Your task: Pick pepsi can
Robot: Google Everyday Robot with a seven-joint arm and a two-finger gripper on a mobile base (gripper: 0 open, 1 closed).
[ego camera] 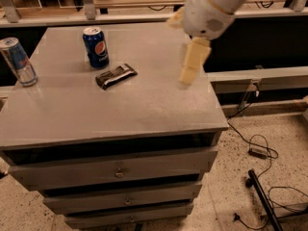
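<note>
Upright pepsi can [96, 47] stands on the grey surface [120, 112], well left of the claw [192, 61], which seems to hover above the right side. I cannot tell whether the claw is open or closed.

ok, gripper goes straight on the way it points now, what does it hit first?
Likely the bare grey cabinet top, near its right edge; the gripper points steeply down there. The short dark blue pepsi can stands well off that line. Depth unclear.

White rounded arm [211, 6]; cream gripper [191, 64] over right side of cabinet [120, 121].
</note>
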